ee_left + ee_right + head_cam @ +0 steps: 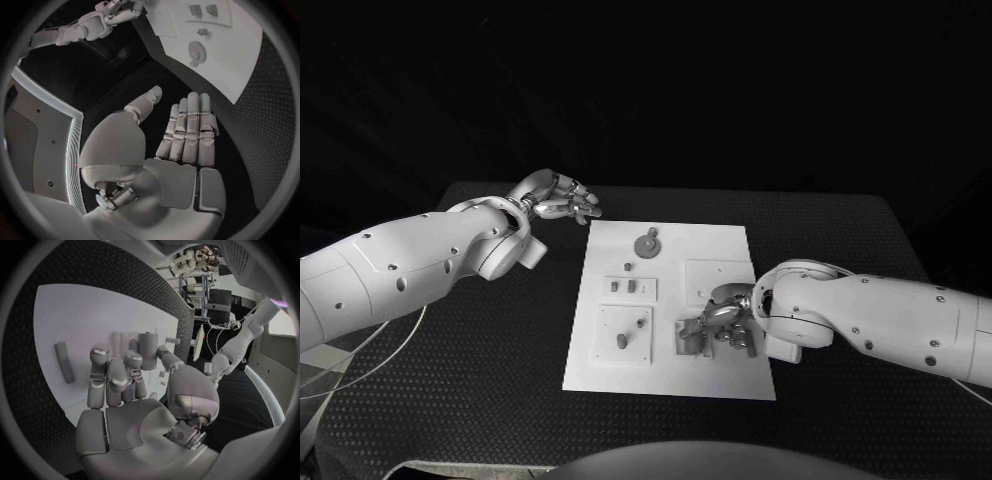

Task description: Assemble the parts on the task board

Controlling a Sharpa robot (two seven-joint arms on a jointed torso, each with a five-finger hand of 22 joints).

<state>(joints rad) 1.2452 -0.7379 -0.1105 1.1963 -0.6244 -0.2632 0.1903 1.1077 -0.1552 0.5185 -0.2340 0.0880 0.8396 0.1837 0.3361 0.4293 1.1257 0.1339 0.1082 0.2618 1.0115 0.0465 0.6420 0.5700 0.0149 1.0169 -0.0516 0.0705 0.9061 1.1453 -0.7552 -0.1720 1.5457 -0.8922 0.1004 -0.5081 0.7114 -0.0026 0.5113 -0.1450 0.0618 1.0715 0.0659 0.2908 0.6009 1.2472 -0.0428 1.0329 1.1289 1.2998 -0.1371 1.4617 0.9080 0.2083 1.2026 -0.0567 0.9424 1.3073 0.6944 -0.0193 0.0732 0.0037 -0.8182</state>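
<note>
Head view: white task board (733, 240) lies mid-table on the black table (877, 240). Left hand (557, 197) hovers off the board's far left corner, over bare table, holding nothing. Left wrist view shows its fingers (187, 130) straight and side by side, thumb apart, palm empty, board (250, 50) ahead of the fingertips. Right hand (723, 322) sits low over the board's near right part, fingers curled down onto a cluster of grey parts (689, 335). Right wrist view: fingers (115, 375) bent toward upright cylindrical parts (147, 347) standing on the board; whether one is actually gripped cannot be told. More parts stand on the board: a round piece (648, 243) near the far edge, small blocks (623, 287) mid-left, pegs (626, 337) near-left. A loose bar (64, 362) lies flat on the board, apart from the fingers.
</note>
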